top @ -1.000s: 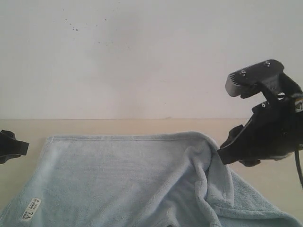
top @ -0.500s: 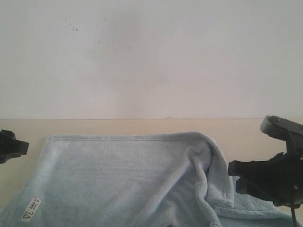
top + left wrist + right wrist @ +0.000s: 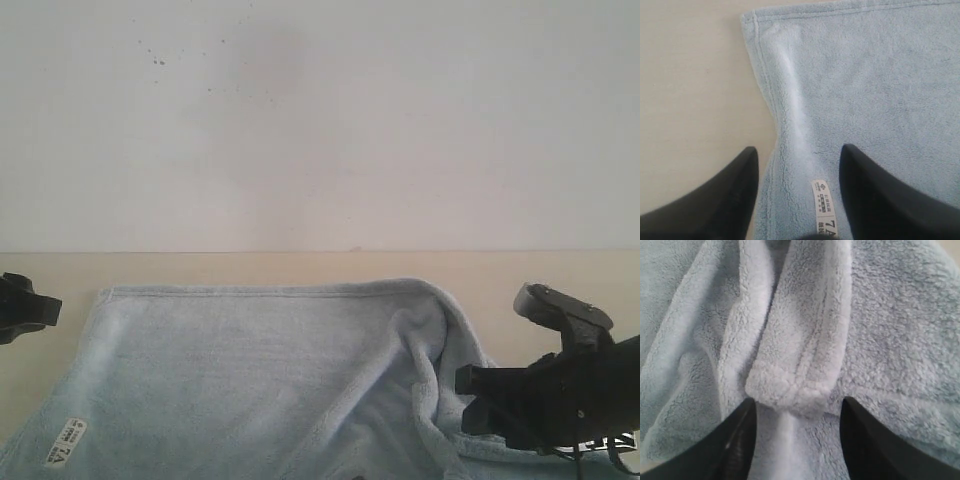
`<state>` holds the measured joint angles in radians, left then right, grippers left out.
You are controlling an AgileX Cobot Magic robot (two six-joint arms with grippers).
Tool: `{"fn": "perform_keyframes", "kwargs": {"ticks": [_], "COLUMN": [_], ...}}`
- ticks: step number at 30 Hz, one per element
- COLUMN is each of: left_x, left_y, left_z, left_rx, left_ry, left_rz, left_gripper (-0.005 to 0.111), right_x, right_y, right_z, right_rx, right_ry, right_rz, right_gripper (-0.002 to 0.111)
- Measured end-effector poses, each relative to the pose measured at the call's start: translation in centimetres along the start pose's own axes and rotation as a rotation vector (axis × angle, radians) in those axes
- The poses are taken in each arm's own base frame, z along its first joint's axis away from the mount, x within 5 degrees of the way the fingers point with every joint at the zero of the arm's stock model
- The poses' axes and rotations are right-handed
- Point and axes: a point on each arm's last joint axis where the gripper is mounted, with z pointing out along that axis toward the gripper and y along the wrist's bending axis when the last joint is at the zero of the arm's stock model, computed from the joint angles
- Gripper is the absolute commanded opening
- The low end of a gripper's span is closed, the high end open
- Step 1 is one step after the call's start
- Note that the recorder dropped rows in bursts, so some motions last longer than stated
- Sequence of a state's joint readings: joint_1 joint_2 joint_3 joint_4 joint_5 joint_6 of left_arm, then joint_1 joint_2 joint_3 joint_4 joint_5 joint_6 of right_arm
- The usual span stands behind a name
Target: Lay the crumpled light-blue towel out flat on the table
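Entry: your pale light-blue fluffy terry-cloth towel [image 3: 250, 370] lies mostly flat on the pale beige wood-toned desk [image 3: 300, 265], one hemmed corner [image 3: 795, 382] folded over, hence your right claw [image 3: 797, 412] poised spread astride it, ready to pinch; left claw [image 3: 799, 160] likewise spread, empty, over the small white printed label [image 3: 824, 207].

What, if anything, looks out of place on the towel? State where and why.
The towel is not flat on its right side: a hemmed corner is folded back over the cloth, with raised creases beside it, right in front of the right gripper's open fingers. The left part lies smooth on the table.
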<state>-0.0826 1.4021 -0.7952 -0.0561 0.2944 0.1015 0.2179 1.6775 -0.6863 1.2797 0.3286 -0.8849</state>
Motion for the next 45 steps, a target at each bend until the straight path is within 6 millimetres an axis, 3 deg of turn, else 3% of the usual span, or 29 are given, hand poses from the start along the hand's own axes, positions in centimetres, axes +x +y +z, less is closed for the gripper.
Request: {"fn": "perform_keyframes", "kwargs": {"ticks": [6, 18, 20, 27, 30, 34, 39, 45], "left_x": [0.0, 0.0, 0.0, -0.1, -0.1, -0.1, -0.1, -0.1], "left_y": [0.0, 0.0, 0.0, 0.0, 0.0, 0.0, 0.0, 0.0], "left_z": [0.0, 0.0, 0.0, 0.0, 0.0, 0.0, 0.0, 0.0], "left_rx": [0.001, 0.001, 0.000, 0.000, 0.000, 0.000, 0.000, 0.000], "left_ry": [0.000, -0.002, -0.004, -0.008, -0.008, -0.008, -0.008, -0.008], "left_rz": [-0.003, -0.003, -0.003, -0.003, -0.003, -0.003, -0.003, -0.003], "left_gripper": [0.048, 0.048, 0.048, 0.048, 0.048, 0.048, 0.048, 0.048], "right_x": [-1.4, -1.1, -1.1, -1.2, -1.3, -1.6, -3.6, -9.2], "right_y": [0.4, -0.3, -0.3, -0.5, -0.6, -1.0, -0.7, -0.6], "right_z": [1.2, 2.4, 2.4, 2.4, 2.4, 2.4, -0.1, -5.0], "right_rx": [-0.042, -0.028, -0.024, -0.004, 0.010, 0.056, 0.142, 0.199], "right_ry": [-0.019, 0.018, 0.015, 0.003, -0.006, -0.035, -0.186, -0.429], "right_rz": [-0.022, -0.013, -0.013, -0.017, -0.019, -0.028, -0.147, -0.239], "right_gripper": [0.049, 0.048, 0.042, 0.007, -0.001, 0.000, 0.000, 0.000]}}
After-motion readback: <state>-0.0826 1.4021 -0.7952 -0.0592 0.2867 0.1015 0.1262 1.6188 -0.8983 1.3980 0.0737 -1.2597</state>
